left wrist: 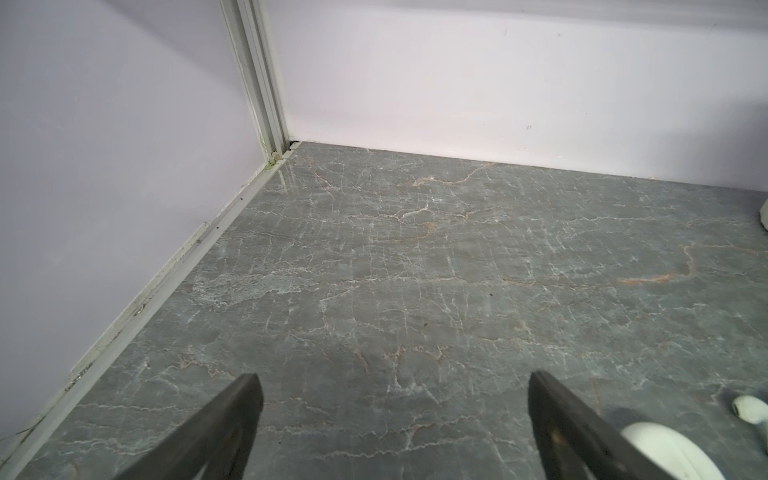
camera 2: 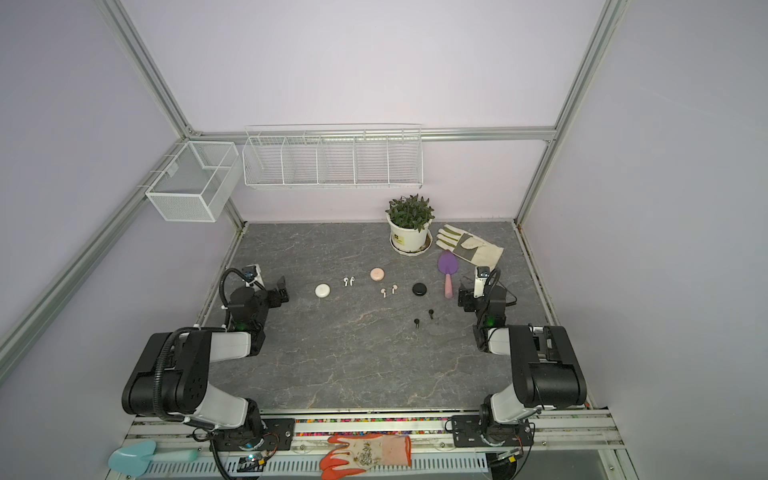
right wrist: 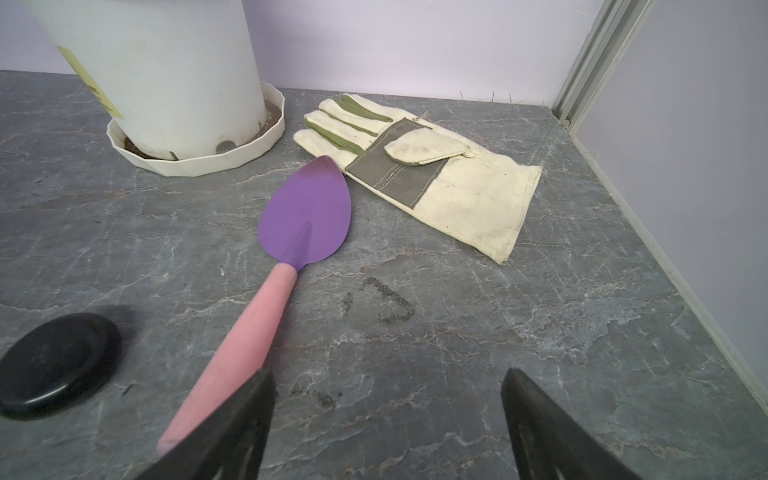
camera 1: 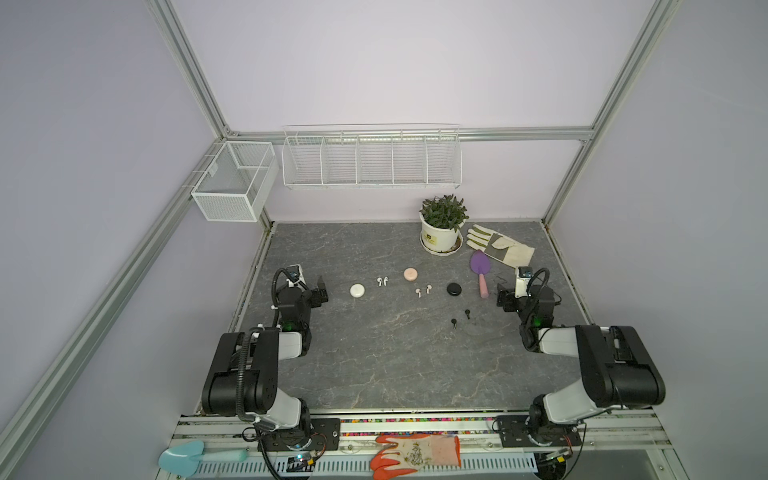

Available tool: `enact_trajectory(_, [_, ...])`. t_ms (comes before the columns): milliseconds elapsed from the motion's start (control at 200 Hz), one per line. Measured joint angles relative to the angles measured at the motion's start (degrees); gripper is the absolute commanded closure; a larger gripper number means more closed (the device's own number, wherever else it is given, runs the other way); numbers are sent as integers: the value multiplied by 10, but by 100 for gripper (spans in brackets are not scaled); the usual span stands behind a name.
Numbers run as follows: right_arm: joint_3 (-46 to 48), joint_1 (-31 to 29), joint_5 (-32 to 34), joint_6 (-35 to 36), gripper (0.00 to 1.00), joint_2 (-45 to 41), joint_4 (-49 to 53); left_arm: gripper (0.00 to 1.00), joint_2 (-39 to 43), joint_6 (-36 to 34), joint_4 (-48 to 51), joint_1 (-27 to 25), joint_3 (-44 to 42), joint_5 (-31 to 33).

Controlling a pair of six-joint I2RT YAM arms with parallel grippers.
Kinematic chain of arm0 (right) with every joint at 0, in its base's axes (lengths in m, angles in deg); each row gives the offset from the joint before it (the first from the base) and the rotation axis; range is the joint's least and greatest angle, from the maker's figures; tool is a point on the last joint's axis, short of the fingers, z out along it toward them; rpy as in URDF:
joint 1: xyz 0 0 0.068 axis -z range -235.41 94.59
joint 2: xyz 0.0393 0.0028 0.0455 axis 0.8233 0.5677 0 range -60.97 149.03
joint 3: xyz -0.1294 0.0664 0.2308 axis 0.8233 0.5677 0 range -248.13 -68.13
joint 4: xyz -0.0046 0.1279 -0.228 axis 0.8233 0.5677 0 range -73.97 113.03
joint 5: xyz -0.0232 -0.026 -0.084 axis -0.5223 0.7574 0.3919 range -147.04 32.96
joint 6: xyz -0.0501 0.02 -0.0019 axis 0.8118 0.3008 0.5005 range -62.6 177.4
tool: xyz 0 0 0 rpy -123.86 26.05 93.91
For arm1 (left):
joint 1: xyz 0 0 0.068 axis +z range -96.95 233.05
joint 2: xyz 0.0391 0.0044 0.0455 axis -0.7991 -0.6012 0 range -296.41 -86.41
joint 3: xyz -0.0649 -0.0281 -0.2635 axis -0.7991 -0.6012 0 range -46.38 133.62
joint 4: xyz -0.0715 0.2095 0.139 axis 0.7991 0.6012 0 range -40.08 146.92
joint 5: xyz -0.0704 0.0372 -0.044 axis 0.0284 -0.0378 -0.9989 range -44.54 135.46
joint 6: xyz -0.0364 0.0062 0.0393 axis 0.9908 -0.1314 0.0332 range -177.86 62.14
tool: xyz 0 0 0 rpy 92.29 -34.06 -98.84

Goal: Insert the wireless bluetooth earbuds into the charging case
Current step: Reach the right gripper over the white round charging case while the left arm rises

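Note:
Three round cases lie in a row in both top views: a white charging case, a pink one and a black one. Loose earbuds lie in pairs: two white, two pinkish-white, two black. My left gripper stands open over bare table, left of the white case and a white earbud. Over at the right, my right gripper is open and empty, with the black case beside it.
A potted plant on a saucer, a cream work glove and a purple trowel with a pink handle lie at the back right, the handle next to my right gripper. Wire baskets hang on the back wall.

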Motion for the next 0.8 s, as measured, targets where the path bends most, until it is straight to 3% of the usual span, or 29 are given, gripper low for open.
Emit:
enact_trajectory(340, [0, -2, 5, 0, 12, -1, 0, 1, -7, 3, -6, 0, 0, 15])
enact_trajectory(405, [-4, -11, 18, 3, 12, -23, 37, 1, -2, 3, 7, -5, 1, 34])
enact_trajectory(505, [-45, -47, 49, 10, 12, -81, 130, 1, 47, 1, 112, -30, 28, 85])
enact_trajectory(635, [-116, -111, 41, -1, 12, -148, 195, 1, 105, 14, 288, -69, 156, 131])
enact_trajectory(800, [-170, -236, 1, -8, 12, -148, 246, 1, 161, 133, 449, -85, 261, 116])
